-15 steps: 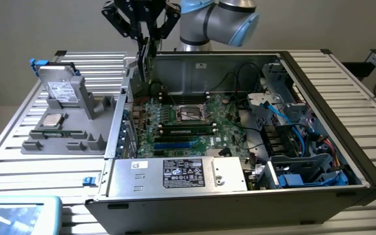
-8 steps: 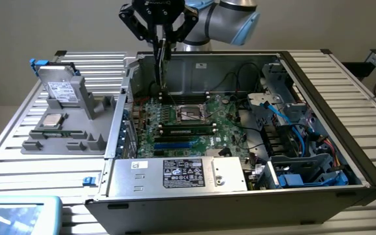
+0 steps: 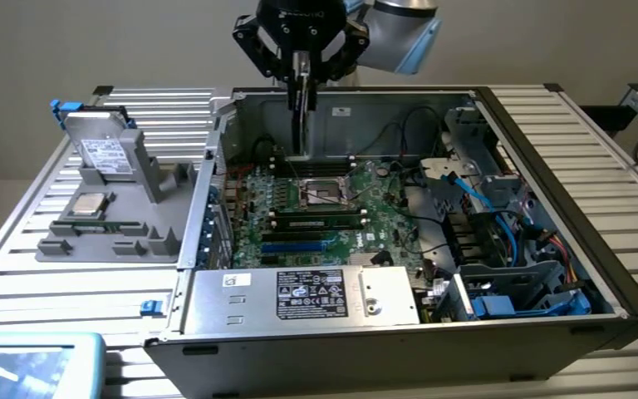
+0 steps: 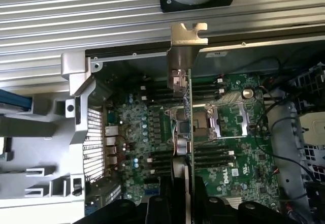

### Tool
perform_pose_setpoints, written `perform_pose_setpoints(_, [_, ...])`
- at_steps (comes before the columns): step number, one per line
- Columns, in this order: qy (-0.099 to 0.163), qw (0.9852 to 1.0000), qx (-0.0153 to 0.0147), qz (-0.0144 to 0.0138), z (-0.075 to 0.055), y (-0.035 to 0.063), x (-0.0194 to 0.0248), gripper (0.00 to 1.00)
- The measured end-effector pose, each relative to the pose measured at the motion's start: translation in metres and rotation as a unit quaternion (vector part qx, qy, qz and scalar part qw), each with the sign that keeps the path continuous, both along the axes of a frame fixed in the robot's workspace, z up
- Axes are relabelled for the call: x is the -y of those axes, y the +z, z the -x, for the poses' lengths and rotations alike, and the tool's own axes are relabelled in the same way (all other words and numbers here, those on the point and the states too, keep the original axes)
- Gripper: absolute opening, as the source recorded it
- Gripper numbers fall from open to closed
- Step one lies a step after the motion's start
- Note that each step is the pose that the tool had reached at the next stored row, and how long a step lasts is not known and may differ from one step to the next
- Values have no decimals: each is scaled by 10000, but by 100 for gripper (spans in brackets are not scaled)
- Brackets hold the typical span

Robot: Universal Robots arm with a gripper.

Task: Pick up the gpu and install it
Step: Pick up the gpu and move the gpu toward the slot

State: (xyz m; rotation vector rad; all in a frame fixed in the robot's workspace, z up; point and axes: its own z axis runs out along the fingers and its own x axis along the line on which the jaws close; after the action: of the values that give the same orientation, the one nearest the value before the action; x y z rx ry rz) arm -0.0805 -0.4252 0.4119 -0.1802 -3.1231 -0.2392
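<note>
Closest in, wrist view: the gripper (image 4: 185,201) is clenching its black fingers (image 4: 162,209) on the gpu (image 4: 184,64), one on each face. The card is showing edge-on, with its silver bracket at the far end and a thin green edge running back to the fingers. Beneath it the motherboard (image 4: 228,132) is lying flat, and the card's line is crossing over the CPU socket (image 4: 203,120).

Exterior view: the gripper (image 3: 300,71) is hanging over the far end of the open computer case (image 3: 552,191), holding the gpu (image 3: 301,108) upright with its lower edge pointing down into the case. The card is sitting above the motherboard (image 3: 296,224); whether its lower edge is touching anything cannot be told. A silver power supply (image 3: 296,295) is occupying the near end of the case. At the exterior view's left, a grey fixture (image 3: 130,224) is resting on the slatted table (image 3: 20,274), carrying a hard drive (image 3: 103,154) propped upright.
</note>
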Motion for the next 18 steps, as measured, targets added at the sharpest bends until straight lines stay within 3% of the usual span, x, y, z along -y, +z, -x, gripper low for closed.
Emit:
perform_pose_setpoints(8, [6,10000,-23,25,-352,-63,52,29])
perform_pose_setpoints(15, [151,9999,-25,36,-532,-163,52,29])
perform_pose_setpoints(18, [177,9998,-46,37,-586,-165,55,29])
